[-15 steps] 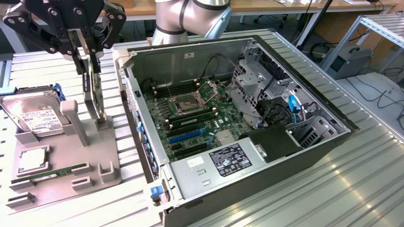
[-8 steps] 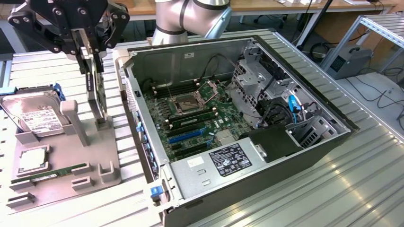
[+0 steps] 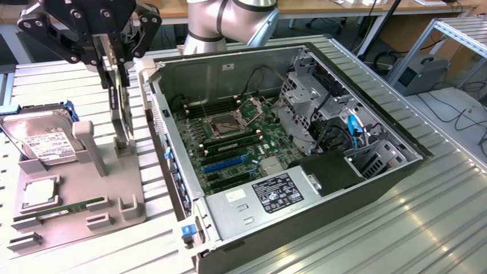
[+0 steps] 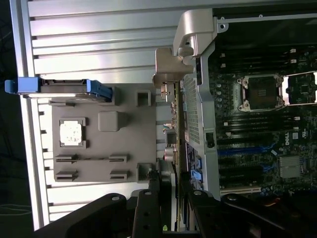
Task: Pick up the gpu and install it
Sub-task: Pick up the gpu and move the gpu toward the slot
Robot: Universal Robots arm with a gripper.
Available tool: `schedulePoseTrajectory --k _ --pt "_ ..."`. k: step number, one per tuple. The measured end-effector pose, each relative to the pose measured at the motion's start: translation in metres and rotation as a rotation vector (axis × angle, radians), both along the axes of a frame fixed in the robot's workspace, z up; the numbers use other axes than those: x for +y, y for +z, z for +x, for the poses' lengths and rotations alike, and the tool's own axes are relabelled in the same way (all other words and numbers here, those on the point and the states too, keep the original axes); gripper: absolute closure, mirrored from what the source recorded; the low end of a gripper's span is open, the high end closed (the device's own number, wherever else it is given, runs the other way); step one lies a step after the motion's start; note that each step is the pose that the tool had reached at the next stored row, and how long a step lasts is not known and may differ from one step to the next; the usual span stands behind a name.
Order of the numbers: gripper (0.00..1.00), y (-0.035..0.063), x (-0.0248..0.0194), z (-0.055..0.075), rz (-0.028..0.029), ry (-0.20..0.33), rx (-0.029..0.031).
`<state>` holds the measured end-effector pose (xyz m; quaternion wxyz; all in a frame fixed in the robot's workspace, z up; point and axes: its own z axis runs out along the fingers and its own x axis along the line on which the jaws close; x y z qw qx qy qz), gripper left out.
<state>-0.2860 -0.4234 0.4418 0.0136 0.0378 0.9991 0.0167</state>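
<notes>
Clamping gpu (image 3: 122,114) btwn end effector (image 3: 114,63) jaws.

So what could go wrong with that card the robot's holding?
1. The hand seems to pinch the gpu near its top edge alone, so the card might tilt or slip.
2. The gpu's lower end is close to the posts of the grey holder and could snag there.
3. The computer case stands right beside the card, so a sideways move might knock it against the wall.
</notes>
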Motion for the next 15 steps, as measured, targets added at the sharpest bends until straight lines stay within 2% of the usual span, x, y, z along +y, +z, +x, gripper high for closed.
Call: schedulePoseTrajectory --k 15 --pt "0.73 0.0000 0.0000 0.0077 -0.0010 0.000 0.0000"
